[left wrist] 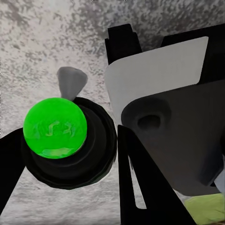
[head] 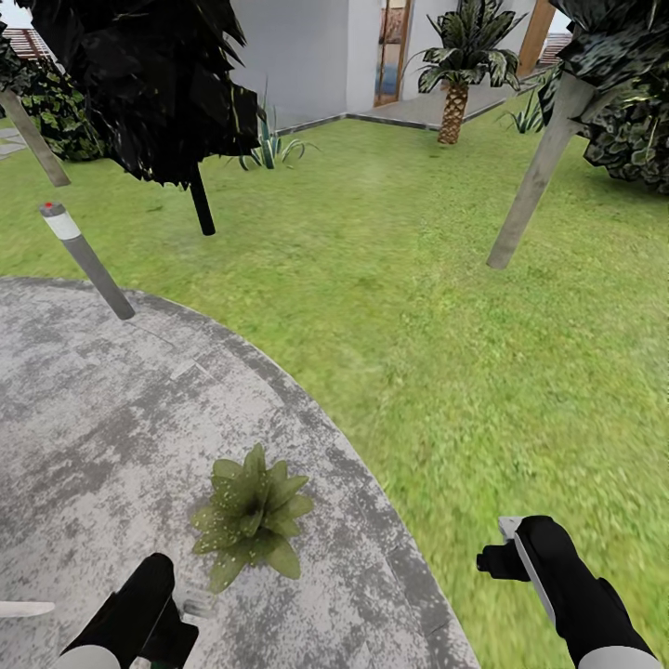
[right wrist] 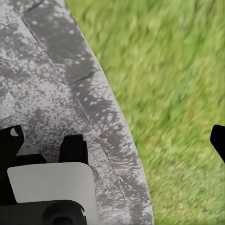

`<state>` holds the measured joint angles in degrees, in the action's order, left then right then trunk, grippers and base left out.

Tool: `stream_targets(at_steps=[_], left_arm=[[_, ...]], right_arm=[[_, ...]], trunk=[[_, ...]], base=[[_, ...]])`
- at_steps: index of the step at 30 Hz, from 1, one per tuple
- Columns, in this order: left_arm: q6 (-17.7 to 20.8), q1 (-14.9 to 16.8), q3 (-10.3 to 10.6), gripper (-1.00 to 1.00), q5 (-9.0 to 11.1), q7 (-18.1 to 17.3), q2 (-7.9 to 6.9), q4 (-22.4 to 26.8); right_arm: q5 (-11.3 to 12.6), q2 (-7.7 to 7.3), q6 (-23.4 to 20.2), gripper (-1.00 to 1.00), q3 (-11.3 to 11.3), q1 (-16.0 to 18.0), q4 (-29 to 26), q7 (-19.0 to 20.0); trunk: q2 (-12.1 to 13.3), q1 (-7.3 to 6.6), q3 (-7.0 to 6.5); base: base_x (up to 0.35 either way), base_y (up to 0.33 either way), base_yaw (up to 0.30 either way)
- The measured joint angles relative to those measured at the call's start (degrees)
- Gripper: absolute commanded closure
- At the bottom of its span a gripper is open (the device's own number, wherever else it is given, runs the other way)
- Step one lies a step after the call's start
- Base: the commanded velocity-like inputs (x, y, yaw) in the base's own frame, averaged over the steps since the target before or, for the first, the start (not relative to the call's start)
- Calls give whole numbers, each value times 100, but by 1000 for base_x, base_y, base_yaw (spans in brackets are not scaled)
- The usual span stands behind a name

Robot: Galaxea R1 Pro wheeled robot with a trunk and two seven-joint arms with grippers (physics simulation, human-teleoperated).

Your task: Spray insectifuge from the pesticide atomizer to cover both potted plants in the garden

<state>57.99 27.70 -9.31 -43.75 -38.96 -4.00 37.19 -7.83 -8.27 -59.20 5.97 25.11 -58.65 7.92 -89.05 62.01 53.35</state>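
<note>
Atomizer: you've got the pesticide atomizer [left wrist: 55,127] end-on in the left wrist view, a bright green round face inside a black collar, with a grey nozzle tip poking out of the collar's edge over the stone.
Left gripper: your left gripper [head: 149,604] is clamped around the atomizer, with a black finger [left wrist: 140,187] pressed on each side of the collar. In the head view it sits low at 7 o'clock.
Potted plant: one potted plant [head: 251,520] is right there, a speckled green rosette seen from above with its pot hidden under the leaves. It stands on the patio, just beside your left gripper at that gripper's 1 o'clock. A pale leaf tip [left wrist: 206,206] creeps into the corner of the left wrist view.
Right gripper: your right gripper [head: 502,546] hangs at the plant's 3 o'clock, well apart from it and out over the grass. Its fingers are spread wide with nothing between them; the right wrist view has only patio edge and lawn in the gap.
Patio: the round grey mottled patio [head: 102,418] takes your 6 to 9 o'clock, and its curved rim runs past the plant.
Lawn: the green lawn [head: 400,279] runs from 12 round to 4 o'clock.
Bollard lamp: a grey bollard lamp [head: 85,260] with a red dot stands at 10 o'clock on the patio's rim.
Background: a dark-leaved tree [head: 158,84] is at 11 o'clock, an agave [head: 269,147] at 12, and a palm [head: 455,84] at 1 by the house wall [head: 297,56].
</note>
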Motion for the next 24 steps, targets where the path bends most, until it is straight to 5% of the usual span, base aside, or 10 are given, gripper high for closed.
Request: stream_targets(at_steps=[8,24], left_arm=[[4,387,18,100,2,1,10,60],[0,332,-11,100,-1,-8,10,54]], right_arm=[[0,0,0,-100,3,0,0,0],[0,0,0,-100,3,0,0,-3]], trunk=[[0,0,0],[0,0,0]], base=[[0,0,0],[0,0,0]])
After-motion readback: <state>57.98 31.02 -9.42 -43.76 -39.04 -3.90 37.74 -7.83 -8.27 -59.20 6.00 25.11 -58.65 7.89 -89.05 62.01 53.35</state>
